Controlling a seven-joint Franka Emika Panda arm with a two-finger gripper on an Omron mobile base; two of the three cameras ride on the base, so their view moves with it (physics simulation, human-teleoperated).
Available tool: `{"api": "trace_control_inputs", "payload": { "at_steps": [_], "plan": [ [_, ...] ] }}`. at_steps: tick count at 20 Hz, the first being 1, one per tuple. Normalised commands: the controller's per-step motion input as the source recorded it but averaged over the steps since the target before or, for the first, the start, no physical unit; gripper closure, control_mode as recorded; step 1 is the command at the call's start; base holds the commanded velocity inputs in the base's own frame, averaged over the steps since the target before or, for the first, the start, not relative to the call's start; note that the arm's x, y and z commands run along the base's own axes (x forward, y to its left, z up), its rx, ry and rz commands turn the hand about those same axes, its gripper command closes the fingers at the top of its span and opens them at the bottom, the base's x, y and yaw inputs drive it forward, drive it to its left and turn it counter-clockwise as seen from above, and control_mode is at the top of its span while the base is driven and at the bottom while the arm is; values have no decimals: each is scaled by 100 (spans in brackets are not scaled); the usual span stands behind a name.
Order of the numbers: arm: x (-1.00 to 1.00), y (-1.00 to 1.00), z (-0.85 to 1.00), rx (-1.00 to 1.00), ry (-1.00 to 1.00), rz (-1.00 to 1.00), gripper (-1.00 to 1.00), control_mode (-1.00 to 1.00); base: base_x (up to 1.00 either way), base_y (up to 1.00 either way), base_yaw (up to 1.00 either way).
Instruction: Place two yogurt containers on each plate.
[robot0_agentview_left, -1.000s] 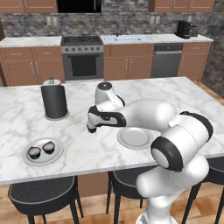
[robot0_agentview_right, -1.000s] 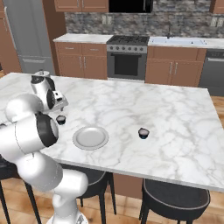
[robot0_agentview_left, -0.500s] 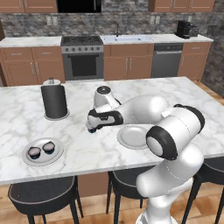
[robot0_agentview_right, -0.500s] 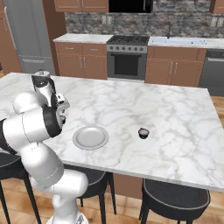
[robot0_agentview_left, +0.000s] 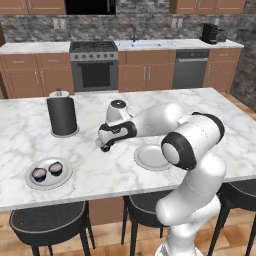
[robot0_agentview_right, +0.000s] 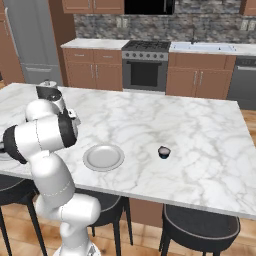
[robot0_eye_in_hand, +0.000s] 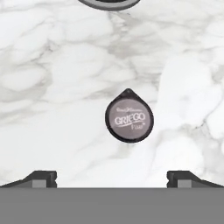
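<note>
Below and a little ahead of the gripper (robot0_eye_in_hand: 111, 177), a yogurt cup (robot0_eye_in_hand: 129, 116) stood on the counter (robot0_eye_in_hand: 52, 87), a little right of centre between its wide-spread, empty fingers.

Bare marble counter (robot0_eye_in_hand: 57, 65) lay open all round the yogurt cup (robot0_eye_in_hand: 129, 116), which sat clear of the wide-set finger tips (robot0_eye_in_hand: 41, 178). The black cylinder (robot0_agentview_left: 63, 116) stood near on one side and the empty plate (robot0_agentview_left: 153, 157) near on the other, neither touching the cup.
</note>
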Motion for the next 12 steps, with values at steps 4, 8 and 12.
{"api": "trace_control_inputs", "payload": {
  "at_steps": [4, 8, 12],
  "plan": [
    [21, 14, -20, 1, 7, 0, -100, -100, 0, 0, 0],
    [19, 4, -21, 0, 5, 0, -100, -100, 0, 0, 0],
    [20, 0, -14, 0, 0, 0, -100, -100, 0, 0, 0]
  ]
}}
